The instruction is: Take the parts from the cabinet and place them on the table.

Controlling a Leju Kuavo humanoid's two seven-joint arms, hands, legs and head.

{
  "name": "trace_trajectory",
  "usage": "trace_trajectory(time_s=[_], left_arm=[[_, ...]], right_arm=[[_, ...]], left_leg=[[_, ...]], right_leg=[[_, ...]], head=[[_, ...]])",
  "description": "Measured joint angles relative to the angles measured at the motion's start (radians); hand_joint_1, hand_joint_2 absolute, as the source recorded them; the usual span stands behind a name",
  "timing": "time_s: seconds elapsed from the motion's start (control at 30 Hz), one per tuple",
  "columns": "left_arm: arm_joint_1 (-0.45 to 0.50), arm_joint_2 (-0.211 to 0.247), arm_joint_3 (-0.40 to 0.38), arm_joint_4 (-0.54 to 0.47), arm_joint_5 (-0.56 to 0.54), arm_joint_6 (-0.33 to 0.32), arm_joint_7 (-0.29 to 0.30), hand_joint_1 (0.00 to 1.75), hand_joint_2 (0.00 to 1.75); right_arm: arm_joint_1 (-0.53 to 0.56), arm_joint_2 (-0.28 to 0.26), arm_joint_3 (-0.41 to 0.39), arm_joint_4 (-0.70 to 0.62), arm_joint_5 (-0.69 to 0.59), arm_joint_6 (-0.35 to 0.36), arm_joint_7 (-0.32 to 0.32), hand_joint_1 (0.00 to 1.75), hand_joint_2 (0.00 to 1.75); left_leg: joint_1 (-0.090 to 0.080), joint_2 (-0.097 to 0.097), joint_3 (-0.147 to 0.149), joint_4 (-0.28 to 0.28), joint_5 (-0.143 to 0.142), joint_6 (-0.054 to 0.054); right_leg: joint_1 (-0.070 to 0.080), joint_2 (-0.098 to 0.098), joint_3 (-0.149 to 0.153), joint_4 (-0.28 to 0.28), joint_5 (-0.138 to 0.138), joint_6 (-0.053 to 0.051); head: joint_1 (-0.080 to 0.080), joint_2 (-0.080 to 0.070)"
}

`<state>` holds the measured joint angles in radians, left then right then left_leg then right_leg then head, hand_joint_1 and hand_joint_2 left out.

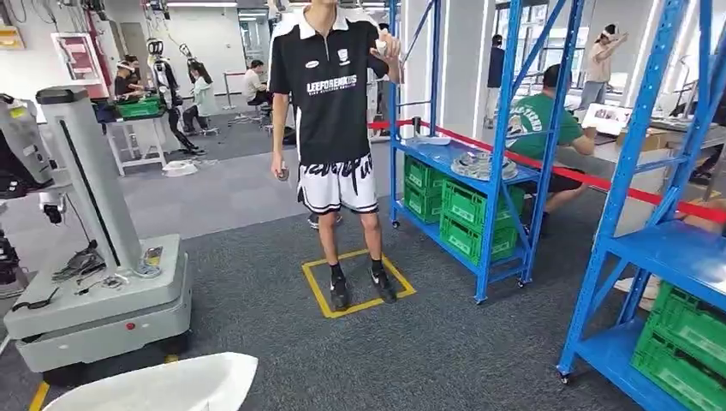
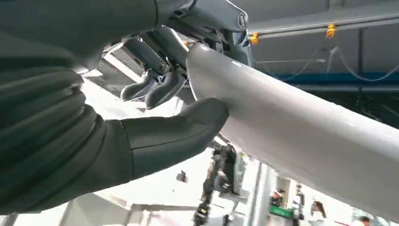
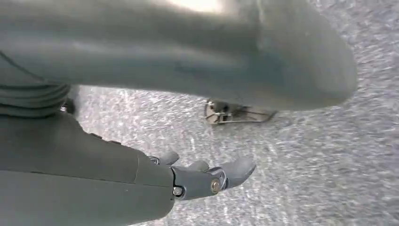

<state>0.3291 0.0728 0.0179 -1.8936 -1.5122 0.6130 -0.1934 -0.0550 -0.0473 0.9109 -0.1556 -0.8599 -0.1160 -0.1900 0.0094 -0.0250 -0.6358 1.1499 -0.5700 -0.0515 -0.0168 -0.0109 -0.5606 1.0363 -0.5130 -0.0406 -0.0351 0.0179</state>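
The left hand [image 2: 155, 122] is gripping a long white part [image 2: 301, 127], thumb pressing one face and the dark fingers [image 2: 155, 87] curling over the other near its end. In the head view the same part [image 1: 163, 385] is showing low at the left, carried out in front of the body. The right hand [image 3: 188, 176] is hanging over grey carpet [image 3: 306, 165] with its fingers loosely curled and nothing between them; the grey surface above it could be the part's underside, but I cannot tell.

A person [image 1: 330, 111] is standing straight ahead inside a yellow floor square [image 1: 318, 300]. Blue racks [image 1: 505, 163] with green crates [image 1: 467, 214] are standing to the right, and a grey mobile base [image 1: 103, 291] is just beside the part on the left. A bench is sitting far back at the left [image 1: 137, 128], too distant to say whether it is the target.

Judging from this, the part is out of the cabinet and is being carried, so the placing remains.

The risks:
- The part is long and is being held near one end by a single hand, so its weight could lever it out of the fingers or make it droop.
- Turning could swing the free end into the mobile base or a rack upright.
- The person is standing in the path ahead, so walking forward could bring the part against them.
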Motion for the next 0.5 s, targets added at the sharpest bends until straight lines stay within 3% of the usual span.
trace_trajectory(time_s=[0.03,0.07,0.1,0.13,0.2,0.23,0.27,0.33,0.4,0.43,0.47,0.5], left_arm=[[0.002,-0.014,-0.002,0.007,0.0,0.002,-0.006,1.75,1.75],[0.004,-0.022,-0.003,0.012,0.0,0.002,-0.008,1.75,1.75],[0.004,-0.027,-0.003,0.016,0.0,0.002,-0.009,1.75,1.75],[0.004,-0.031,-0.003,0.02,0.0,0.003,-0.009,1.75,1.75],[-0.001,-0.04,-0.007,0.03,0.0,0.022,-0.019,1.75,1.75],[-0.013,-0.04,-0.013,0.043,0.0,0.039,-0.036,1.75,1.75],[-0.029,-0.041,-0.022,0.057,0.0,0.052,-0.05,1.75,1.75],[-0.053,-0.042,-0.037,0.089,0.0,0.053,-0.035,1.75,1.75],[-0.084,-0.023,-0.066,0.12,0.0,0.024,0.039,1.75,1.75],[-0.09,-0.011,-0.081,0.121,0.0,0.013,0.078,1.75,1.75],[-0.091,-0.002,-0.09,0.112,0.0,0.008,0.096,1.75,1.75],[-0.089,0.002,-0.09,0.098,0.0,0.0,0.088,1.75,1.75]], right_arm=[[0.004,-0.001,-0.003,0.0,-0.005,-0.002,0.0,0.0,0.0],[0.006,-0.002,-0.005,0.0,-0.008,-0.003,0.0,0.0,0.0],[0.007,-0.002,-0.008,0.0,-0.009,-0.003,0.0,0.0,0.0],[0.007,-0.002,-0.011,0.0,-0.01,-0.003,0.0,0.0,0.0],[0.005,-0.003,-0.017,0.0,-0.026,-0.003,0.003,0.0,0.0],[0.006,-0.004,-0.024,0.0,-0.042,-0.003,0.013,0.0,0.0],[0.009,-0.005,-0.033,0.0,-0.06,-0.003,0.031,0.0,0.0],[0.009,-0.008,-0.05,0.001,-0.09,-0.003,0.076,0.0,0.0],[0.004,-0.006,-0.059,0.001,-0.095,-0.003,0.116,0.0,0.0],[0.001,-0.005,-0.061,0.001,-0.08,-0.003,0.13,0.0,0.0],[0.001,-0.002,-0.06,0.001,-0.065,-0.003,0.13,0.0,0.0],[0.002,0.0,-0.056,0.001,-0.056,-0.002,0.113,0.0,0.0]], left_leg=[[0.002,0.012,-0.038,0.082,-0.04,-0.002],[0.003,0.016,-0.065,0.143,-0.062,-0.004],[0.003,0.018,-0.074,0.166,-0.06,-0.005],[0.003,0.02,-0.061,0.145,-0.038,-0.005],[0.002,0.04,0.02,-0.004,0.044,0.0],[-0.001,0.084,0.069,-0.091,0.076,0.008],[-0.012,0.121,0.083,-0.128,0.065,0.016],[-0.014,0.092,0.082,-0.125,0.073,0.028],[-0.013,0.063,0.069,-0.132,0.078,0.04],[-0.003,0.053,0.086,-0.14,0.085,0.045],[-0.001,0.043,0.085,-0.14,0.087,0.047],[0.0,0.034,0.083,-0.14,0.087,0.052]], right_leg=[[0.002,-0.016,0.0,0.0,-0.001,-0.001],[0.003,-0.032,-0.001,0.0,-0.002,-0.003],[0.004,-0.045,-0.001,0.0,-0.003,-0.003],[0.004,-0.058,-0.001,0.0,-0.003,-0.003],[0.004,-0.081,0.004,0.0,-0.006,0.002],[0.005,-0.094,0.009,0.0,-0.008,0.005],[0.012,-0.108,0.011,0.003,-0.013,0.012],[0.012,-0.125,0.015,0.001,-0.012,0.022],[0.013,-0.154,0.025,-0.002,-0.014,0.033],[0.005,-0.111,0.025,0.008,-0.021,0.042],[0.005,-0.04,0.01,0.04,-0.044,0.047],[0.004,-0.01,-0.024,0.109,-0.085,0.047]], head=[[0.0,0.0],[0.0,0.0],[0.0,0.0],[0.0,0.0],[0.0,0.0],[0.0,0.0],[0.0,0.0],[0.001,0.0],[0.001,0.0],[0.002,0.0],[0.002,0.0],[0.003,0.0]])
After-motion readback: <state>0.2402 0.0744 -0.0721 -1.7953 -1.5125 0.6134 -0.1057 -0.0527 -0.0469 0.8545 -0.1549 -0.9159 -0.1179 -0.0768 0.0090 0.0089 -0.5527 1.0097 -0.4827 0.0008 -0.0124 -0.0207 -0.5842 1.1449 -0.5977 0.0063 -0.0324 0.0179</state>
